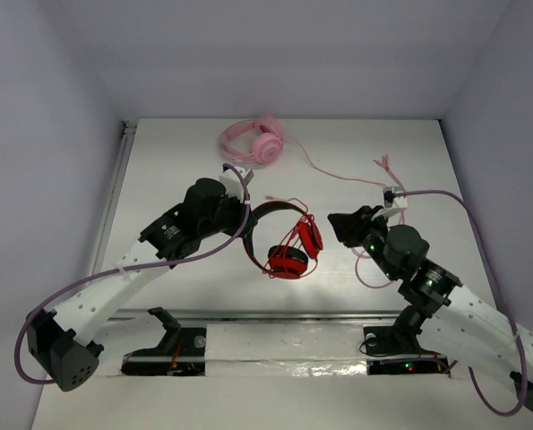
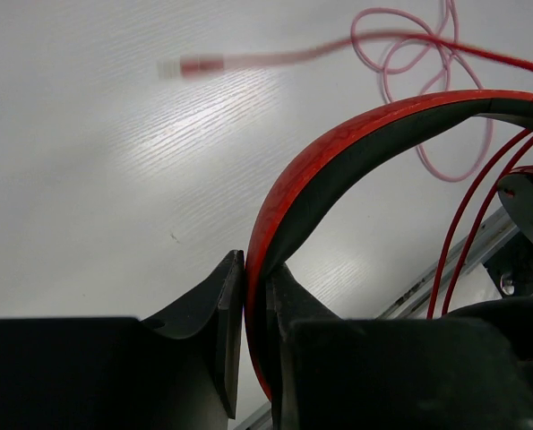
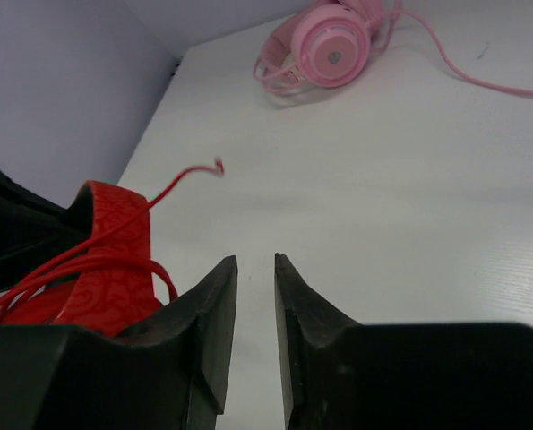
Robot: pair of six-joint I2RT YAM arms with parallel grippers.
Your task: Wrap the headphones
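Observation:
The headphones (image 1: pixel 288 242) hang in mid-table, with the black and red headband (image 2: pixel 338 161) up and the red ear cups (image 1: pixel 287 262) below. The thin red cable loops around the cups, and its loose plug end (image 1: pixel 270 198) hangs in the air; it also shows in the right wrist view (image 3: pixel 218 164). My left gripper (image 1: pixel 248 219) is shut on the headband, which is pinched between the jaws in the left wrist view (image 2: pixel 255 269). My right gripper (image 1: pixel 339 224) is just right of the cups, its jaws a little apart and empty (image 3: pixel 256 262). The red headband (image 3: pixel 105 260) is at its left.
The pale pink headphones (image 1: pixel 257 141) lie at the back of the table. Their pink cable (image 1: pixel 338 176) runs right to a plug (image 1: pixel 387 164) and loops (image 1: pixel 369 269) near my right arm. A metal rail (image 1: pixel 266 313) crosses the near edge.

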